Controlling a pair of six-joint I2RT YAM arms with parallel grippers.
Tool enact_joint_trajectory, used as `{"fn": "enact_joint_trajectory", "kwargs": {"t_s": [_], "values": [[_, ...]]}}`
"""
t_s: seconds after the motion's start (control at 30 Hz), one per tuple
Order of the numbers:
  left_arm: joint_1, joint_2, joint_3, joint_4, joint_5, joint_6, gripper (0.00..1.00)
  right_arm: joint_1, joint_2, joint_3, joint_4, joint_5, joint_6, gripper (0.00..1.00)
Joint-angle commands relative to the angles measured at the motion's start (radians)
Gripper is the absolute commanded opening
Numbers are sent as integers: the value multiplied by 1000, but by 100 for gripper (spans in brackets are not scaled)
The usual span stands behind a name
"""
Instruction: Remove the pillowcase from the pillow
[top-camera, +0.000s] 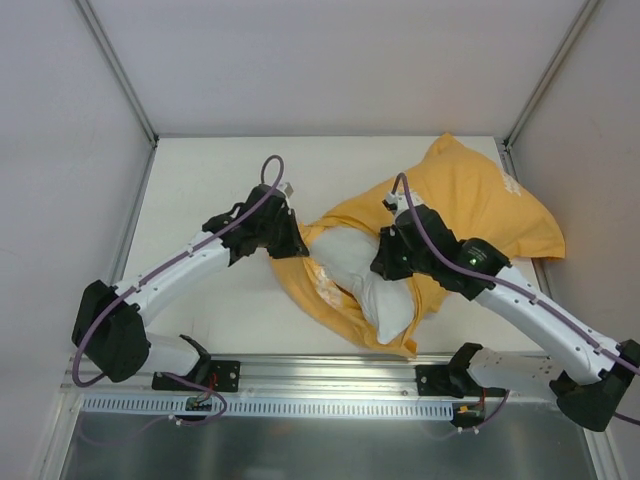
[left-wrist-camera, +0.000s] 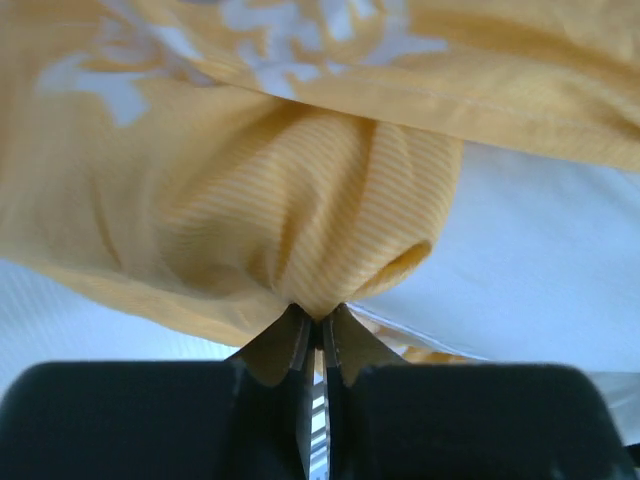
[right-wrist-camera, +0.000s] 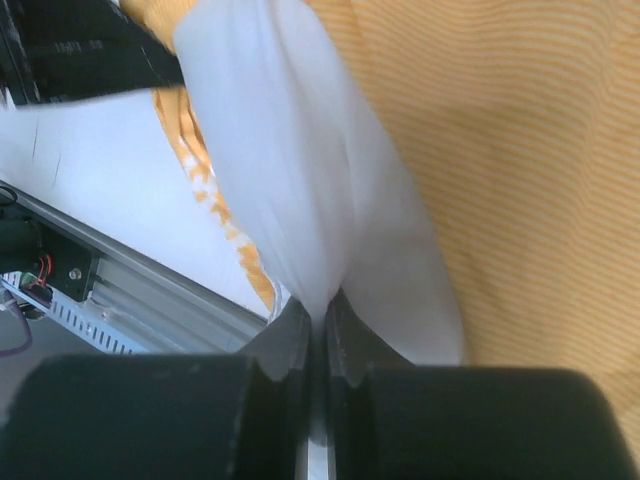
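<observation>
Bottom of the top view: a metal rail (top-camera: 330, 375) runs across the frame with both arm bases bolted to it. A purple cable (top-camera: 150, 280) trails along the left arm, and a similar one rides the right arm.

The table (top-camera: 200, 190) is pale, and its surface shows on the left half of the frame.

Left gripper (top-camera: 288, 238), centre-left: jaws pressed together on a bunched fold of the pillowcase (top-camera: 470, 200) at its open mouth. The left wrist view confirms it, with orange striped cloth drawn into a tight pucker right at the tips (left-wrist-camera: 320, 322). White print patches show along the top of that frame.

Right gripper (top-camera: 385, 262), centre: clamped on a pinch of the white pillow (top-camera: 365, 275). In the right wrist view the white cloth rises in a ridge from the closed tips (right-wrist-camera: 320, 310), with orange cloth filling the right side and the rail at lower left.

The pillow lies mid-frame between the two grippers. Its exposed part slants toward lower right, with an orange band of cover wrapping under its lower-left edge.

The bulk of the pillowcase sits at upper right, crumpled, reaching the table's right edge. The right arm crosses its lower part and hides the cloth beneath.

Farthest back: two frame posts (top-camera: 115, 70) slant in from the upper corners against grey walls.
</observation>
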Motion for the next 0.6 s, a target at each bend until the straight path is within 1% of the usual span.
{"fn": "enact_joint_trajectory", "kwargs": {"t_s": [0.0,0.03,0.1,0.17,0.27,0.37,0.4,0.47,0.53,0.57], "values": [[98,-96,-14,-17,-24,-1,0,5,-115,89,-45,27,-23,1],[145,-118,-25,-16,-24,-2,0,5,-140,89,-59,29,-32,1],[181,-150,-32,-16,-22,18,0,5,-204,93,-114,40,-40,1],[211,-143,-14,-17,4,34,0,5,-252,93,-147,25,-49,1],[221,-86,32,-16,27,31,0,5,-290,75,-164,-31,-47,1],[221,15,75,-7,72,5,0,5,-367,38,-107,-49,-40,1],[221,73,83,4,91,1,0,5,-388,43,-84,-49,-40,1],[221,133,107,32,122,-11,0,5,-393,55,-31,-96,-46,1],[221,227,151,55,145,-7,0,5,-391,69,20,-147,-46,1],[222,277,170,55,149,1,0,5,-388,73,81,-160,-46,1]]}}
